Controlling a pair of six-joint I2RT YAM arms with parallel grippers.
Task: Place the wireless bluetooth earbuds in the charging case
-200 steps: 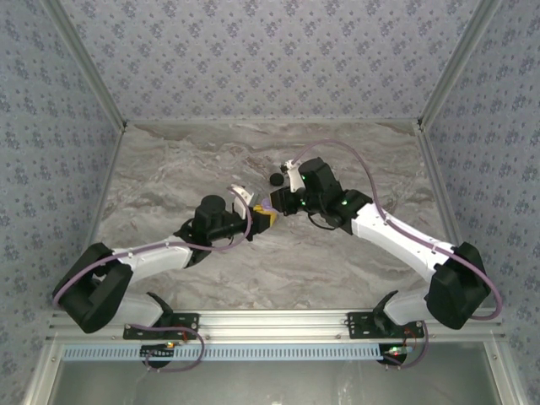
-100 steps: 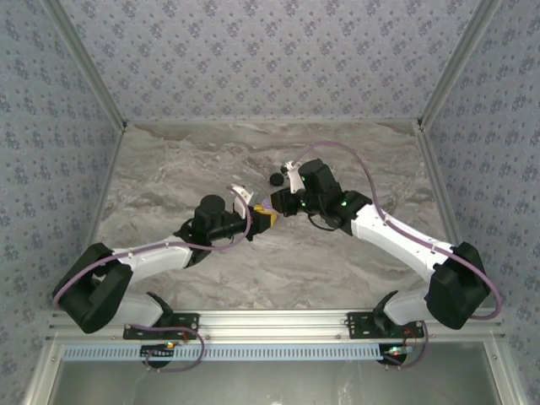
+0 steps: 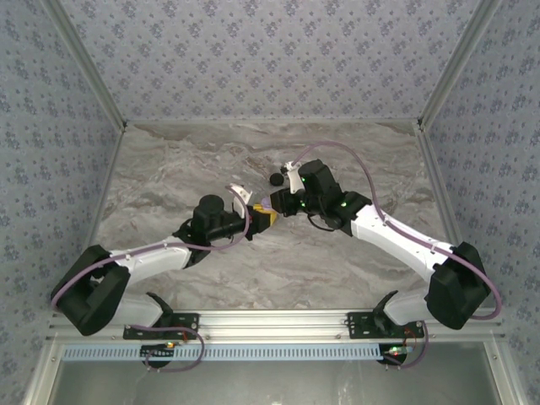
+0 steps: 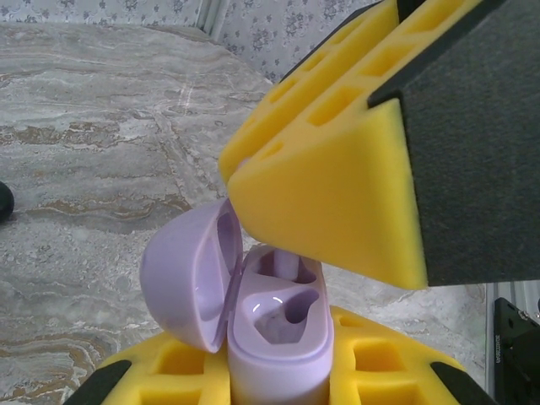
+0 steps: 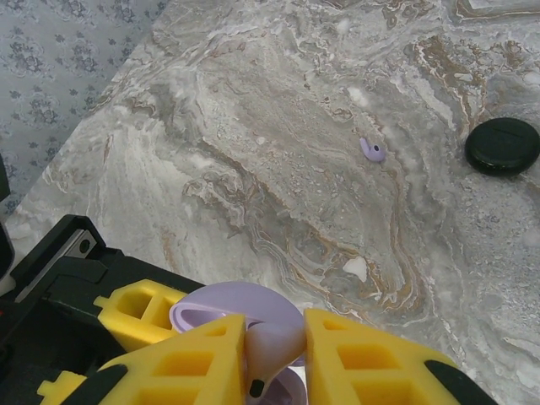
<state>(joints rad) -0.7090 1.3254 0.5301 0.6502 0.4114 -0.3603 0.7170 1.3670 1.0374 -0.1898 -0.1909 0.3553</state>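
seen from above, almost nothing shifts across the last second: the left end effector and the right end effector stay nose to nose near the middle of the table, and only the left arm settles a little. that stillness suggests the job is in its fine seating phase rather than in transit. the left end effector is clenched on the case, which stands upright between its yellow pads with the lid swung open to one side. the right end effector is grasping a small lavender piece with a short stem, apparently an earbud, held right at the open case; whether it already sits in its well cannot be told. the left wrist view gives what the others lack: the inside of the case, with the front moulded well looking empty and the one behind half covered by the right end effector's yellow finger coming in from above. the right wrist view adds the table beyond: a second small lavender piece, likely the other earbud, lying loose well apart from the case, and a black disc near it. so at best one earbud is going in, and one more is left to fetch.
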